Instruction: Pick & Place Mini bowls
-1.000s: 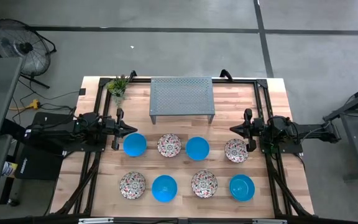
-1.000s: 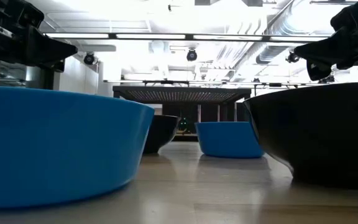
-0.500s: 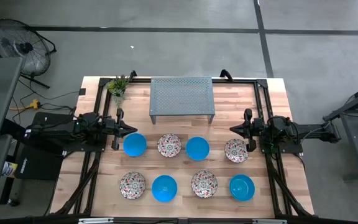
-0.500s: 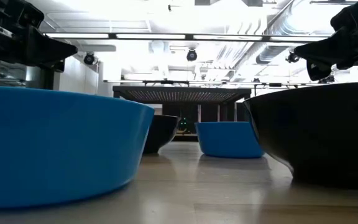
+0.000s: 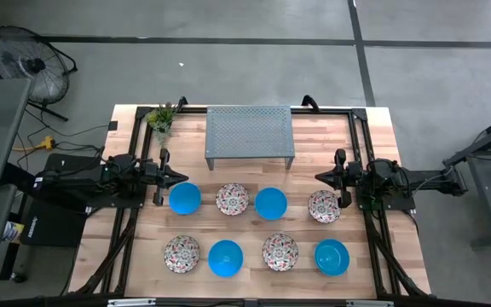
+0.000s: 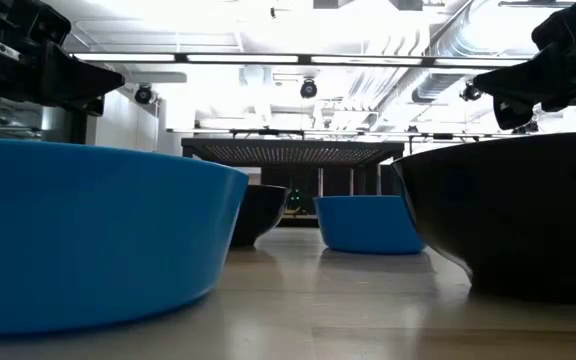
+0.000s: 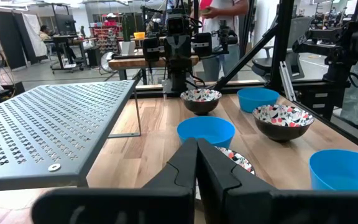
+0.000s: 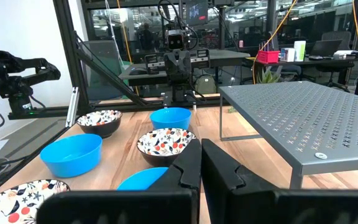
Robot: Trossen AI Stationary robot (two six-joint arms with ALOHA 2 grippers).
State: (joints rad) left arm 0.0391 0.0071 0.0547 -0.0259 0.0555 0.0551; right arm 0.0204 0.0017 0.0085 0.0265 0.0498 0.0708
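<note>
Just ahead of your left gripper, fingers pressed together like the right gripper, sits a blue bowl; nothing picked yet, so spread and descend.

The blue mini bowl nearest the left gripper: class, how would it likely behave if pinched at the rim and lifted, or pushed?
The blue mini bowl looks rigid, so it should keep its shape when pinched. Its smooth wall may slip between narrow fingers. It sits low and wide on the table, so a push would probably slide it rather than tip it.

Place: robotics lab or workshop
Floor: grey concrete floor, black round floor fan
Ceiling: exposed silver ducts
Background: cluttered workbenches
</note>
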